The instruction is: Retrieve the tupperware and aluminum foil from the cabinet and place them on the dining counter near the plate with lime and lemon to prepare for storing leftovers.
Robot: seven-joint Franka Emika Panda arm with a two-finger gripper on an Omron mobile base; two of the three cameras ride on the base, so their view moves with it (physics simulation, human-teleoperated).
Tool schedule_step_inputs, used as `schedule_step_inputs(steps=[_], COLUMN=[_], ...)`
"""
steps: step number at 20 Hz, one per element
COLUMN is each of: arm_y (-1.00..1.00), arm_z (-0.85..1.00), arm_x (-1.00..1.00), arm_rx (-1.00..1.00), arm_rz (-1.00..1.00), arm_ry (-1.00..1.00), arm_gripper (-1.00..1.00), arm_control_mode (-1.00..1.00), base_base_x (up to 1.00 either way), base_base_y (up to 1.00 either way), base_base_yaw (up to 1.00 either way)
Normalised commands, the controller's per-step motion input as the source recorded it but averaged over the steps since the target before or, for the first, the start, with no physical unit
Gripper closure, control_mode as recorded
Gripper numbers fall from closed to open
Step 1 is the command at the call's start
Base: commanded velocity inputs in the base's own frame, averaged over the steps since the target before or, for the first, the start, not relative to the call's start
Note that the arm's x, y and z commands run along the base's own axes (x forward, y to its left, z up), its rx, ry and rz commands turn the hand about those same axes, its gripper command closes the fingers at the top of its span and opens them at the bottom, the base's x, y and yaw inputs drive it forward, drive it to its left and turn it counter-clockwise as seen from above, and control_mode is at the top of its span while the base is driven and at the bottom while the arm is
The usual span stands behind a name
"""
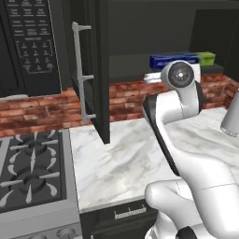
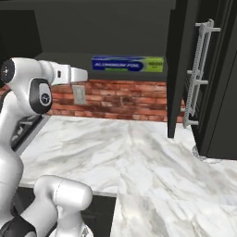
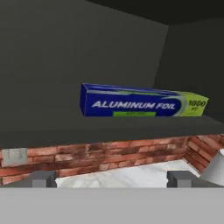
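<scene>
The aluminum foil (image 3: pixel 142 103) lies ahead, above the open end effector (image 3: pixel 112 179).

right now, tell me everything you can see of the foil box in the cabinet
The foil box is a long, narrow carton, looks like cardboard, dark blue over most of its length with a yellow-green end on the right in the hand view. White capitals on the front read ALUMINUM FOIL, with 1000 on the green end. It lies flat on its long side on the dark shelf of the open cabinet, front face towards the opening, above the brick wall. Only the shelf touches it; the open gripper is short of it.
</scene>
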Motion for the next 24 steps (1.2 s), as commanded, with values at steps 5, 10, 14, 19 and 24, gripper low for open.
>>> schedule_step_inputs(steps=[5,10,14,19,24], arm_y=[0.0,0.0,0.0,0.0,0.0], arm_z=[0.18,0.06,0.0,0.0,0.0], arm_x=[0.2,0.23,0.27,0.51,0.59], arm_rx=[0.19,0.21,0.14,0.05,0.02], arm_rz=[-0.11,-0.05,0.0,0.0,0.0], arm_ry=[0.01,0.0,0.0,0.0,0.01], arm_gripper=[-1.0,-1.0,-1.0,-1.0,-1.0], arm_control_mode=[-1.0,-1.0,-1.0,-1.0,-1.0], base_base_x=[0.0,0.0,0.0,0.0,0.0], base_base_y=[0.0,0.0,0.0,0.0,0.0], base_base_yaw=[0.0,0.0,0.0,0.0,0.0])
